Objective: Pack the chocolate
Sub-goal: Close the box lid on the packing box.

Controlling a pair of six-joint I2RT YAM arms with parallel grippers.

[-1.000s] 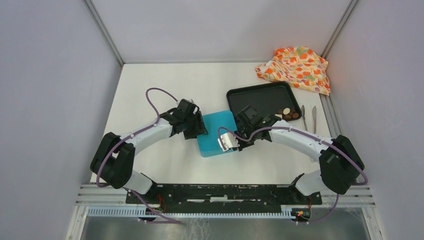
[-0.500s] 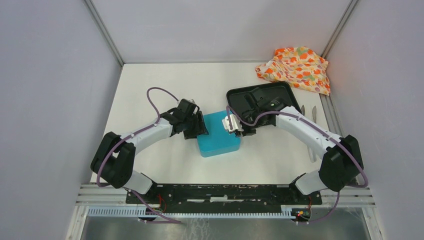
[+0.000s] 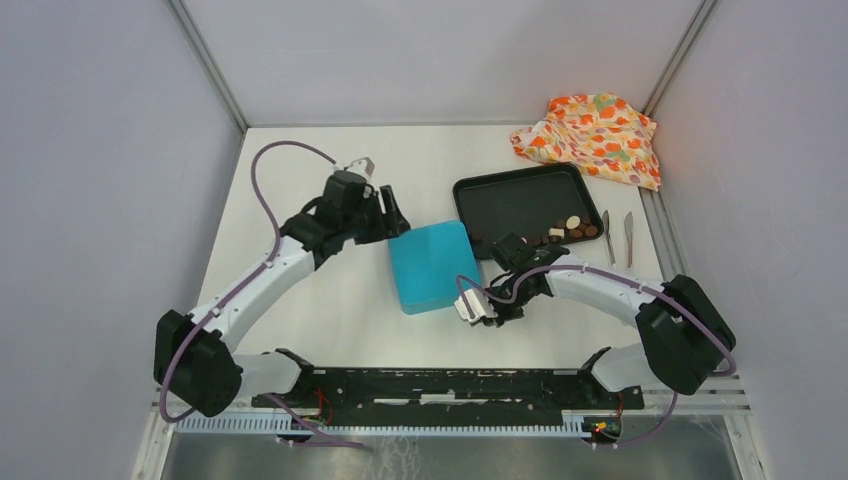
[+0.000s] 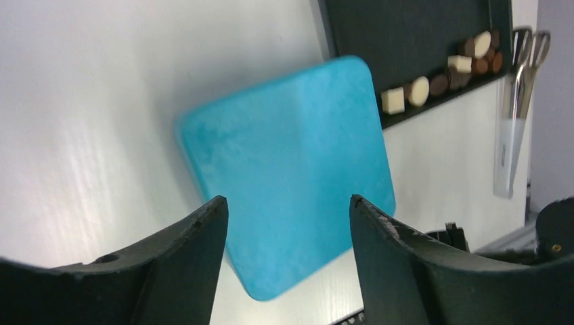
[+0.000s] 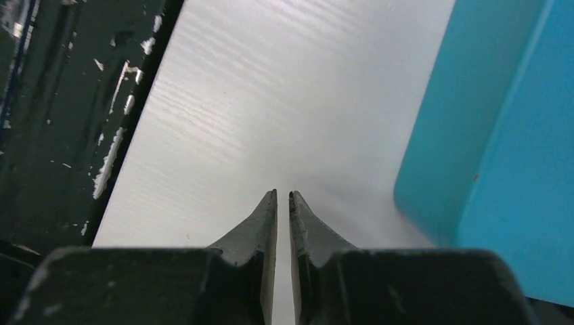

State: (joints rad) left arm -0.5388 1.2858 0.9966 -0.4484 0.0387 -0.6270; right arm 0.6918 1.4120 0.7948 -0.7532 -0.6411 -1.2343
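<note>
The chocolate [image 3: 566, 230] lies as several brown and cream pieces along the near right rim of the black tray [image 3: 510, 195]; the left wrist view shows the chocolate [image 4: 440, 76] too. A teal box [image 3: 430, 265] with its lid on stands left of the tray. My left gripper [image 3: 393, 218] hovers off the box's far left corner, and in its wrist view the left gripper [image 4: 288, 203] is open and empty above the teal box [image 4: 291, 169]. My right gripper [image 3: 483, 308] sits low at the box's near right corner. Seen from its wrist, the right gripper [image 5: 283, 196] is shut on nothing.
Metal tongs [image 3: 617, 237] lie right of the tray. An orange flowery cloth [image 3: 590, 135] is bunched in the far right corner. The black base rail [image 3: 440, 385] runs along the near edge, close to the right gripper. Grey walls enclose the table.
My left gripper lifted back from the box's left side and opened wider. My right gripper swung from the tray's near left corner down to the box's near right corner and closed.
</note>
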